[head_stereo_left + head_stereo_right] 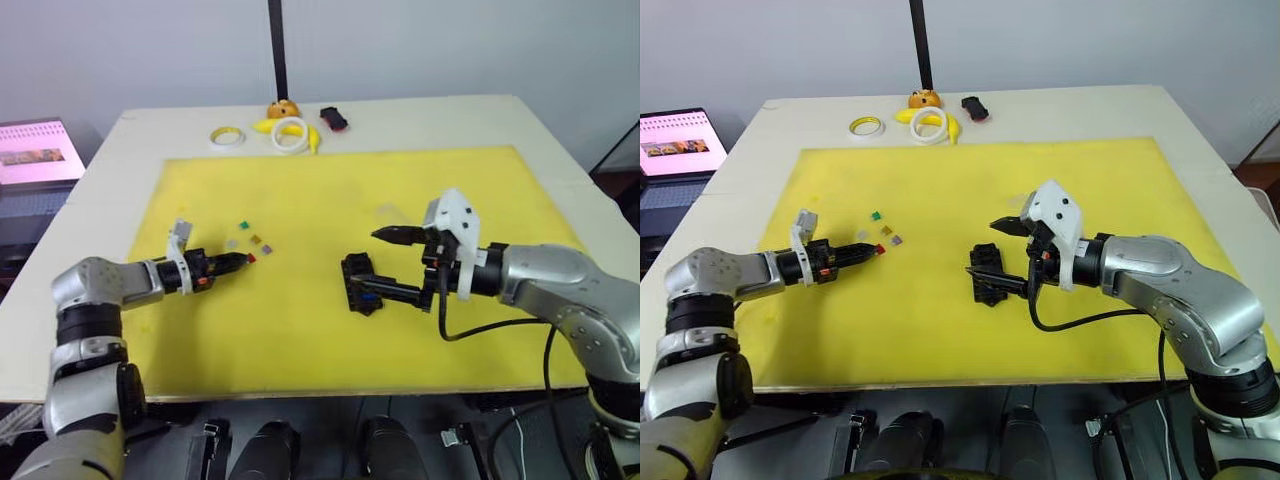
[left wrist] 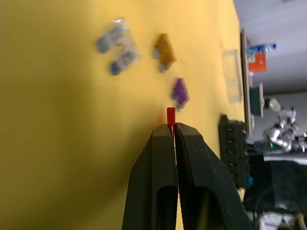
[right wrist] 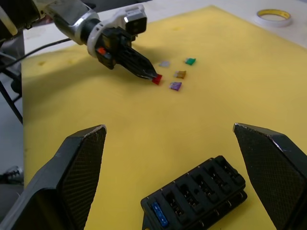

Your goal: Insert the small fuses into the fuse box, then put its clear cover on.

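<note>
your left gripper (image 2: pixel 173 128) reaches low and level over the yellow mat (image 1: pixel 300 180), fingers pinched on a tiny red fuse (image 2: pixel 171 116); purple (image 2: pixel 180 92), amber (image 2: pixel 164 51) and grey (image 2: pixel 116 46) chips lie just beyond. your right gripper (image 3: pixel 168 139) hangs spread wide above the small black slotted fuse box (image 3: pixel 196 194).

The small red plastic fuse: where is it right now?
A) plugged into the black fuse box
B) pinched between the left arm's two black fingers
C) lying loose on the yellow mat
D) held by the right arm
B: the small red plastic fuse sticks out from the tips of the left gripper, whose black fingers are closed on it.
</note>
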You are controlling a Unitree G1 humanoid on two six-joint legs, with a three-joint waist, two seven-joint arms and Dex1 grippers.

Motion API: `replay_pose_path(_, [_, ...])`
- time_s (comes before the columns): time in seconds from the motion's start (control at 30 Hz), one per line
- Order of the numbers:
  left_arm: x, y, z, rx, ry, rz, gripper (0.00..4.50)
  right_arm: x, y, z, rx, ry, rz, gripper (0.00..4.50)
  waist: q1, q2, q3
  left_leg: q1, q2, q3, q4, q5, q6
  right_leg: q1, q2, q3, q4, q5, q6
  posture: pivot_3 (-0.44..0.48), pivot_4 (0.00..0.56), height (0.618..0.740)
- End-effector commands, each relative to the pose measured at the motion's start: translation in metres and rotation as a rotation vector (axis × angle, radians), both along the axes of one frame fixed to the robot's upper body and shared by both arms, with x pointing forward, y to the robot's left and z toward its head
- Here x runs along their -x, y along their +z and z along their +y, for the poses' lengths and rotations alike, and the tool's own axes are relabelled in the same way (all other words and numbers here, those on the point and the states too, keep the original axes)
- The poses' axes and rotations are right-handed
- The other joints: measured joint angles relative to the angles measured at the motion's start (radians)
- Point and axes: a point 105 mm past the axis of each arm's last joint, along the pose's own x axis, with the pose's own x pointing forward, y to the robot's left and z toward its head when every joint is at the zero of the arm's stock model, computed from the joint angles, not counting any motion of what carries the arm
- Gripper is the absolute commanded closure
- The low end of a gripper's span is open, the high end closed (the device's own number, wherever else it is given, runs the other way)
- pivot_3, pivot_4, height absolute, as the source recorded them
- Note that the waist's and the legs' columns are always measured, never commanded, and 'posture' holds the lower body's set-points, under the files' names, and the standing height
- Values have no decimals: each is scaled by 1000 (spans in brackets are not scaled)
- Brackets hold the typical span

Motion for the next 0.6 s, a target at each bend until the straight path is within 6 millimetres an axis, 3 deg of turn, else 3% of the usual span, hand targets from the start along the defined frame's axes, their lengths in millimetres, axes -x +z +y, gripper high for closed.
replay_pose_path(0.03, [11, 63, -12, 64, -117, -220, 4482, 7, 14, 3, -100, 12, 2, 0, 0, -1, 0, -2, 0, 0, 0, 0, 0, -2, 0, 0, 0, 0, 0, 0, 150, 740])
replay_pose_path(0.23, [38, 100, -59, 137, -351, -390, 4482, 6, 25, 10, -342, 8, 154, 0, 0, -1, 0, -4, -1, 0, 0, 0, 0, -2, -1, 0, -1, 0, 0, 0, 150, 740])
replay_pose_path(0.47, [50, 111, -98, 278, -424, -494, 4482, 5, 38, 26, -569, 24, 296, 0, -2, -1, 1, -4, -1, 0, 0, 0, 0, -2, -1, 0, -2, 0, 0, 0, 150, 740])
replay_pose_path(0.6, [52, 113, -108, 356, -420, -501, 4482, 7, 41, 32, -643, 17, 357, 0, -3, -1, 1, -4, -1, 0, 0, 0, 0, -3, -1, 0, -1, 0, 0, 0, 150, 740])
